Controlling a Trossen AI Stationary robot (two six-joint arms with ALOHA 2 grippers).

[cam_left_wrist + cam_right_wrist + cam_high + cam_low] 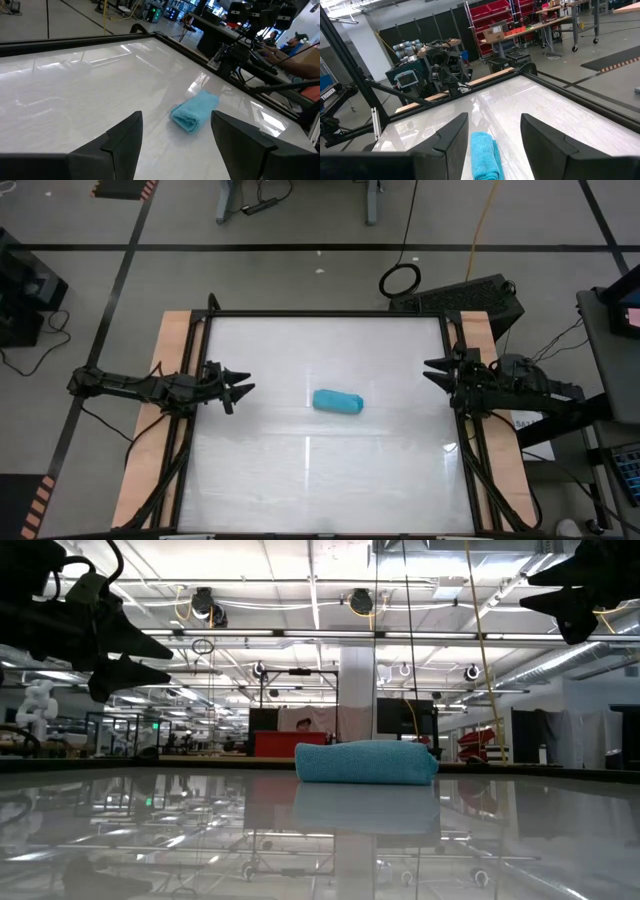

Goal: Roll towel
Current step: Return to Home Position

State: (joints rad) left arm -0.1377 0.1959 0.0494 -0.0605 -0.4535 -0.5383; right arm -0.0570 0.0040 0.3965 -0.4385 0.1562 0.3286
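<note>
The turquoise-blue towel (338, 402) lies rolled up into a short cylinder on the white table, near its middle; its long side rests on the tabletop. It also shows in the low view (366, 762), in the left wrist view (195, 112) and in the right wrist view (485, 155). My left gripper (240, 387) is open and empty above the table's left part, pointing toward the towel. My right gripper (432, 372) is open and empty at the table's right edge, also pointing toward the towel.
A black frame (325, 313) runs around the white tabletop, with wooden boards (160, 420) outside it at left and right. The bare tabletop (320, 480) spreads around the towel. A black case (470, 292) stands beyond the far right corner.
</note>
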